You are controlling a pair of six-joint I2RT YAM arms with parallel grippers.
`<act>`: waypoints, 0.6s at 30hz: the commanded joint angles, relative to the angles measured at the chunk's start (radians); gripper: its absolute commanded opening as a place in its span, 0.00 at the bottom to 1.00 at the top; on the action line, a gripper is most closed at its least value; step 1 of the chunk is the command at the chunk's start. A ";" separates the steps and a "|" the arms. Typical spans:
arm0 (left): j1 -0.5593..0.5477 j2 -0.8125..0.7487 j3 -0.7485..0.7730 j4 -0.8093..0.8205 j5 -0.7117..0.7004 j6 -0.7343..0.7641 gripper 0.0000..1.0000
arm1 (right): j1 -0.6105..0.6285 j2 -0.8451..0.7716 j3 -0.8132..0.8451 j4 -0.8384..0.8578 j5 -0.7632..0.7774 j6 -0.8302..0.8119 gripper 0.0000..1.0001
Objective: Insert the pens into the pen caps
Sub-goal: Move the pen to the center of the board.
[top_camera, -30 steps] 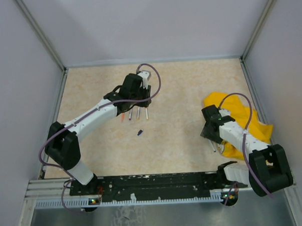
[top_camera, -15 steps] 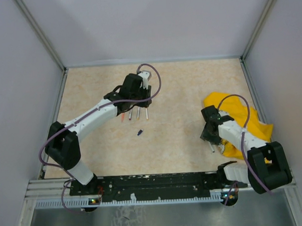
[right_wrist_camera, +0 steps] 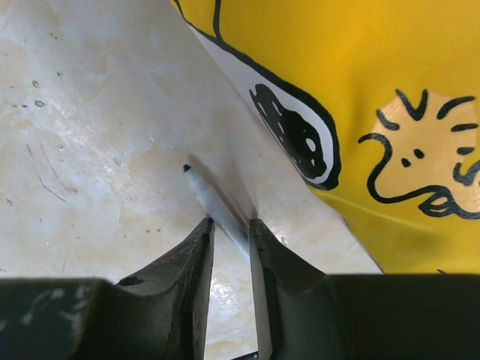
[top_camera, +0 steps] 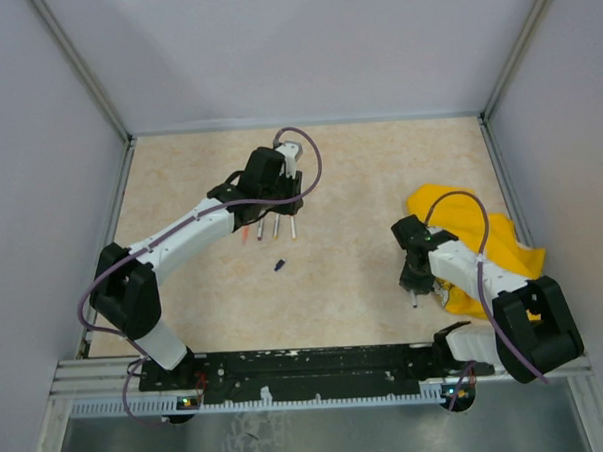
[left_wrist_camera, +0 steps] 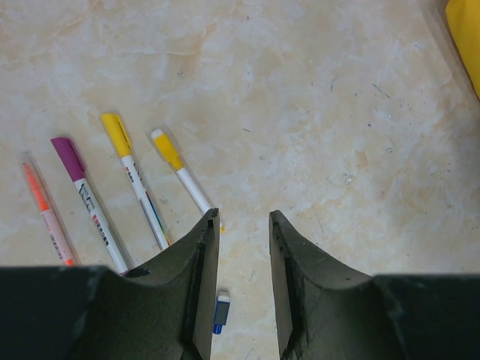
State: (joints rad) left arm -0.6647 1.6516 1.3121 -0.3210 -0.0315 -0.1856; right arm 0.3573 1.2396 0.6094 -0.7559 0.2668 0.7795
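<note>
My right gripper (right_wrist_camera: 230,221) is closing on a grey uncapped pen (right_wrist_camera: 202,191) whose black tip points away, beside the edge of the yellow cloth. In the top view this gripper (top_camera: 414,279) is low over the table, with the pen's end (top_camera: 414,301) sticking out toward the near edge. My left gripper (left_wrist_camera: 240,217) is open and empty, hovering over the row of capped pens: an orange-pink pen (left_wrist_camera: 45,214), a purple-capped pen (left_wrist_camera: 71,157) and two yellow-capped pens (left_wrist_camera: 115,131) (left_wrist_camera: 166,148). A loose dark blue cap (left_wrist_camera: 220,313) lies between the jaws, below them; it also shows in the top view (top_camera: 280,264).
The crumpled yellow cloth (top_camera: 477,238) with cartoon prints lies at the right, against the right wall, and fills the upper right of the right wrist view (right_wrist_camera: 360,75). Walls enclose the table on three sides.
My right gripper has moved left, away from the yellow cloth, with the grey pen between its jaws. The left arm has not moved.
</note>
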 commanded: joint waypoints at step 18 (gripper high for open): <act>0.007 -0.055 -0.013 0.027 -0.015 0.021 0.39 | 0.055 -0.105 0.042 0.128 -0.121 -0.128 0.00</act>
State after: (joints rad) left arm -0.6647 1.6501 1.3121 -0.3210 -0.0357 -0.1810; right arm 0.3733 1.1458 0.6090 -0.6975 0.1871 0.7223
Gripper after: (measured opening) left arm 0.381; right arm 0.089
